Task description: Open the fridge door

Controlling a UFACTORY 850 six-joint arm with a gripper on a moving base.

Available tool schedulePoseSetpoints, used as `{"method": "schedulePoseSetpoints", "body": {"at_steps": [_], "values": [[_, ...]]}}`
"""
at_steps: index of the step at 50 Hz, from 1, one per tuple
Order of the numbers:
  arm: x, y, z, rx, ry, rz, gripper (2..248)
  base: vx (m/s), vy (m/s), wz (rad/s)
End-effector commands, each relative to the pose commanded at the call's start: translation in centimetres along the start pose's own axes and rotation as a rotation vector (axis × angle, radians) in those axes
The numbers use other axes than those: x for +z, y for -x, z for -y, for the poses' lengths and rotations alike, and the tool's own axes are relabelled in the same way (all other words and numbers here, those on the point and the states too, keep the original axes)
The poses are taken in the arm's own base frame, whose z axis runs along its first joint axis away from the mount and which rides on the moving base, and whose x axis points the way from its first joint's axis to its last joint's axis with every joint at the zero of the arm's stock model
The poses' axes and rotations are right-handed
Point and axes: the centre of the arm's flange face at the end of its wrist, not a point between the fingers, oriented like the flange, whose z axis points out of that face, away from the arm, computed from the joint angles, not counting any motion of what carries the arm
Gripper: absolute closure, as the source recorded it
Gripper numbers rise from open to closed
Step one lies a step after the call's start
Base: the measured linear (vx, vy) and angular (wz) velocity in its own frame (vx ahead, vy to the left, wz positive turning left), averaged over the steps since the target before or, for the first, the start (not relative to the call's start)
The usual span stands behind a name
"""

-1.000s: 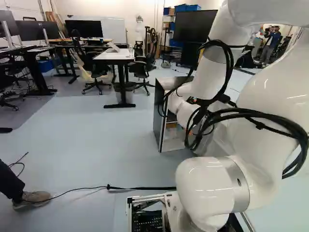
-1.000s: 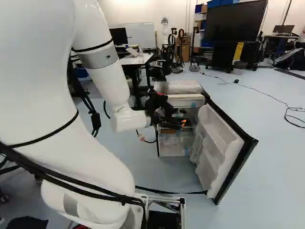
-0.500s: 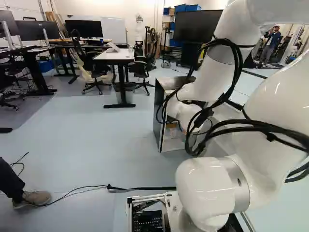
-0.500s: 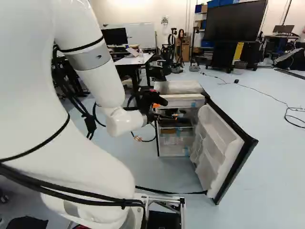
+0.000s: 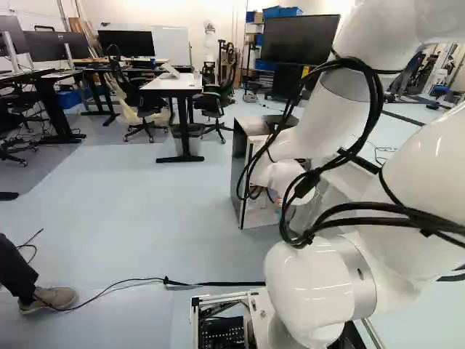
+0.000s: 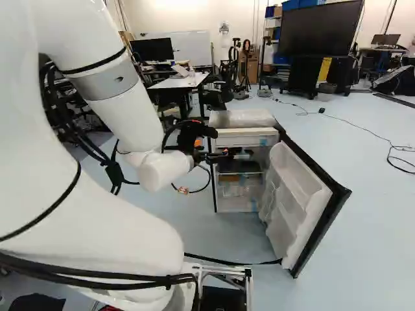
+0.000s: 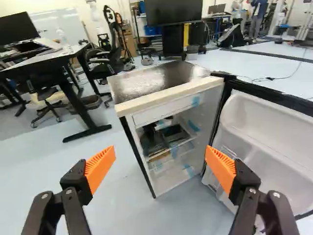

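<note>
The small fridge (image 6: pixel 241 119) stands ahead with its door (image 6: pixel 314 204) swung wide to the right; its shelves show inside. In the right base view my gripper (image 6: pixel 227 155) hovers before the upper part of the opening, left of the door. Seen along the wrist, the gripper (image 7: pixel 160 159) is open, its orange pads (image 7: pixel 100 169) far apart and nothing between them. Past the fingers lies the fridge body (image 7: pixel 156 90), and the door's white inner side (image 7: pixel 269 139) is beyond one finger. The left base view shows the fridge's dark side (image 5: pixel 240 171), partly behind my arm.
A black cable (image 5: pixel 211 283) crosses the floor ahead of the base. A person's shoe (image 5: pixel 49 299) is at the left of the left base view. Behind the fridge stand a white table (image 5: pixel 173 81), chairs, a large screen (image 5: pixel 298 38) and what looks like another robot (image 5: pixel 210 47).
My arm has shifted, with the gripper drawn back and to the left, away from the door, in the right base view. The fridge, its door and the base have stayed put.
</note>
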Motion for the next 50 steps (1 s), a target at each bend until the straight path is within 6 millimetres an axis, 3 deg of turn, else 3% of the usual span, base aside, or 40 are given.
{"method": "schedulePoseSetpoints", "body": {"at_steps": [50], "values": [[-2.5,0.8,1.9,-0.161,-0.230,0.023,3,0.000,0.000,0.000]]}}
